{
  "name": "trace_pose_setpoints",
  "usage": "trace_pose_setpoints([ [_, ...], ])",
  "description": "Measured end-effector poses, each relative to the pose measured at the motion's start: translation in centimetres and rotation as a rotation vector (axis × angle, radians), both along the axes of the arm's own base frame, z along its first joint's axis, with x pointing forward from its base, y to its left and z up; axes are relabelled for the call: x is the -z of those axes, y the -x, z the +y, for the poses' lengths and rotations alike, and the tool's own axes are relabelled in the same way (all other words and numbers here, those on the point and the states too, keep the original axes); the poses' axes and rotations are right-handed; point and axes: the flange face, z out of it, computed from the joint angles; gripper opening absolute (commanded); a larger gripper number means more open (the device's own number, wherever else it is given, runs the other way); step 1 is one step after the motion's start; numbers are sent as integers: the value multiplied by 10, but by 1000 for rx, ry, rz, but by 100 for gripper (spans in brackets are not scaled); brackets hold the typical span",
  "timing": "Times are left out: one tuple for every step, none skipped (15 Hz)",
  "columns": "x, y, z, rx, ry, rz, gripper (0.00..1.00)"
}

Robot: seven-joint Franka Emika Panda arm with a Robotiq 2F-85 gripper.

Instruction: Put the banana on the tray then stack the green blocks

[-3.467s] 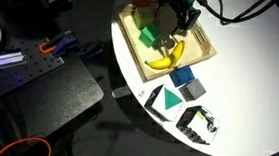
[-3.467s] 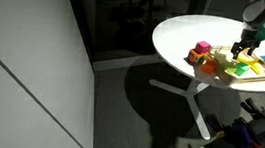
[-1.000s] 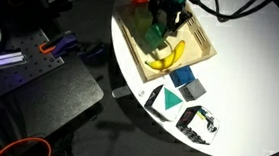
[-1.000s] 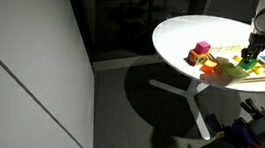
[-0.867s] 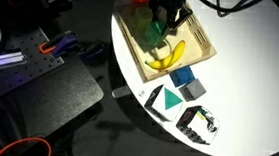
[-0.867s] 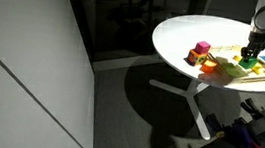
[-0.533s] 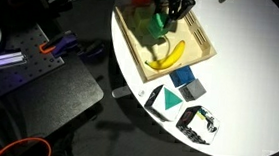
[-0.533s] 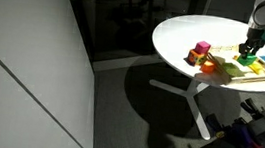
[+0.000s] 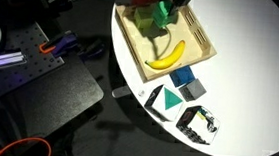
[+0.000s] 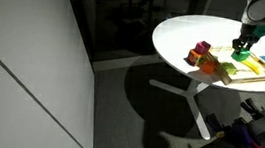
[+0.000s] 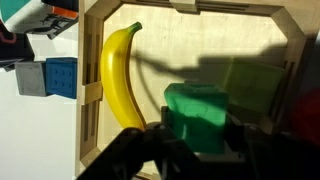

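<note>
The banana (image 11: 120,78) lies along one side of the wooden tray (image 11: 91,95); it also shows in an exterior view (image 9: 166,57) near the tray's (image 9: 199,45) front edge. My gripper (image 11: 198,137) is shut on the bright green block (image 11: 200,110) and holds it above the tray floor. Beside it, in shadow, the paler green block (image 11: 255,85) rests on the tray. In both exterior views the gripper (image 9: 169,4) (image 10: 242,44) hangs over the tray's far part with the bright green block (image 9: 163,12) (image 10: 240,54) in it.
Off the tray on the round white table lie a blue block, a grey block (image 9: 186,82), a white block with a green triangle (image 9: 161,100) on it and a black-and-white object (image 9: 202,123). Red and pink blocks (image 10: 201,54) stand near the tray's far end. The table edge (image 9: 121,57) runs close to the tray.
The gripper has risen and drifted toward the tray's far end with the bright green block held in it. The banana has stayed where it lay.
</note>
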Motion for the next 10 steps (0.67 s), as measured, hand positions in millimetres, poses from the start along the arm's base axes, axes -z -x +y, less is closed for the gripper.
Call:
trace_pose_setpoints([
  [-2,-3,3,-5,0,0,27],
  [-3,-5,6,-10,0,1,27],
  [-4,-7,10,-16,-1,2,27],
  [-4,-9,13,-22,-3,4,27],
  [-4,-11,17,-27,-4,6,27],
  [-4,-13,20,-33,-6,9,27],
  [-3,-14,23,-38,-8,14,27],
  [-2,-15,27,-42,-10,19,27],
  [-1,-15,29,-45,-12,26,27],
  [0,-15,32,-47,-13,34,27],
])
